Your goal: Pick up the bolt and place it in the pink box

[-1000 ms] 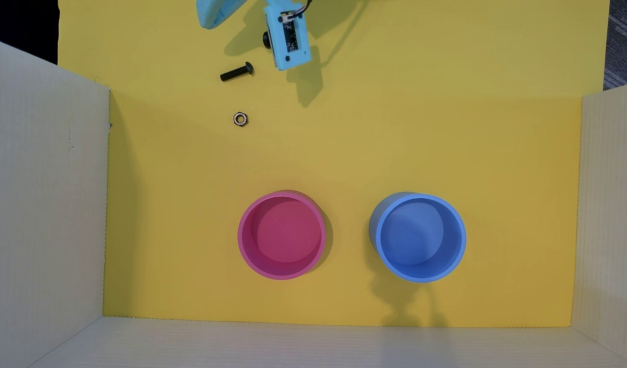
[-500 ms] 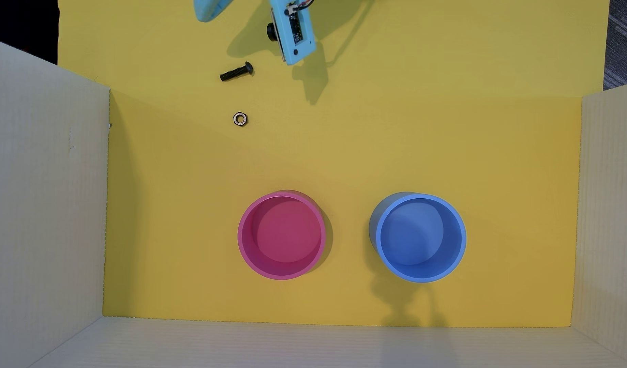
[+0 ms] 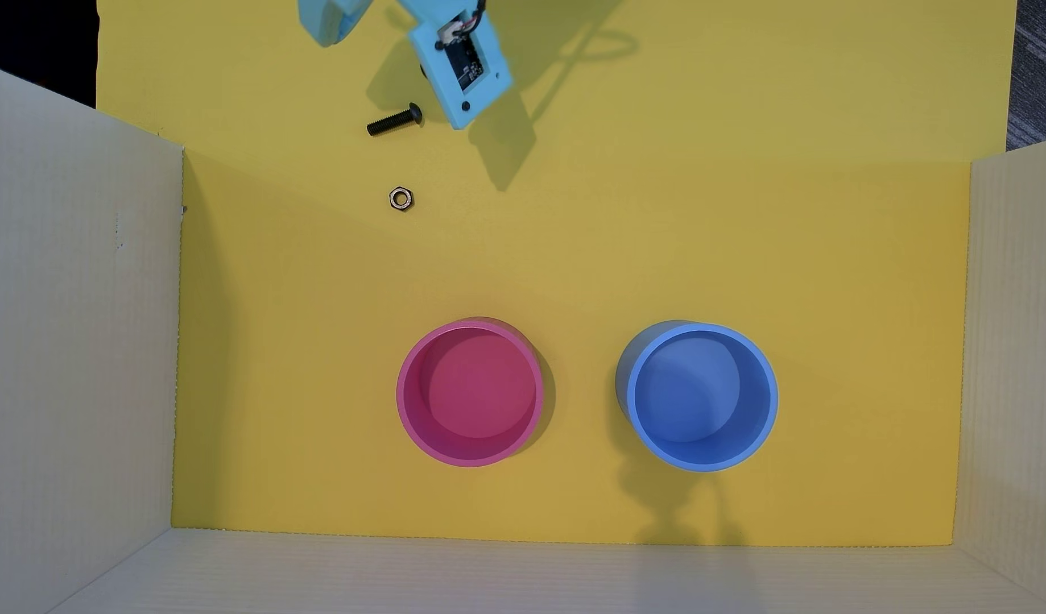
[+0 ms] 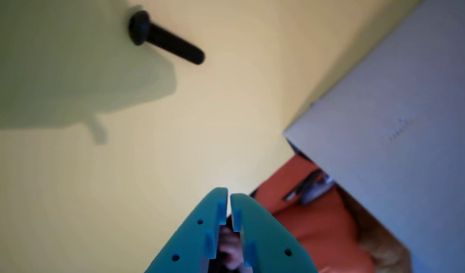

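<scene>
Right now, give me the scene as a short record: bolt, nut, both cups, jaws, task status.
bolt: bolt lies flat on the yellow mat, apart from the arm; also visible in the wrist view
nut: hex nut on the mat, below the bolt in the overhead view
pink box: pink box upright, nothing inside
blue cup: blue cup to its right in the overhead view, nothing inside
gripper: gripper jaws shut, nothing held
status: bolt not yet picked up

No readable text, no labels, no brands, no numbers, no signs on anything
</scene>
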Motion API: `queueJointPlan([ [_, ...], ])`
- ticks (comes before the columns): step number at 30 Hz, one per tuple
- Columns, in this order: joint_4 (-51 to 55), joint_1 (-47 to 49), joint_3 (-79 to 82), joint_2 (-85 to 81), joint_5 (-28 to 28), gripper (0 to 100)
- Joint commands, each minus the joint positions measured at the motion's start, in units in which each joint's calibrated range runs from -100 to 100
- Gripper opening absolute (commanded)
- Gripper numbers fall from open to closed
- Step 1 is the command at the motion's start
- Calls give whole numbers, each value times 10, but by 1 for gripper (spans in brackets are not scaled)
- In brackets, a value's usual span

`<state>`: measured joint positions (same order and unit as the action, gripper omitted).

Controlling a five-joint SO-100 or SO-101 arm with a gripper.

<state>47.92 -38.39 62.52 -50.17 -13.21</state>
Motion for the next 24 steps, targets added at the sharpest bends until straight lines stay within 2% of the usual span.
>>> queueJointPlan([
  [1, -17, 3, -56, 69, -20, 2],
  [5, -52, 3, -88, 153, -46, 2],
  [12, -52, 16, -155, 275, -87, 2],
  [20, -50, 59, -159, 291, -100, 2],
  [24, -6, 76, -175, 291, -100, 4],
])
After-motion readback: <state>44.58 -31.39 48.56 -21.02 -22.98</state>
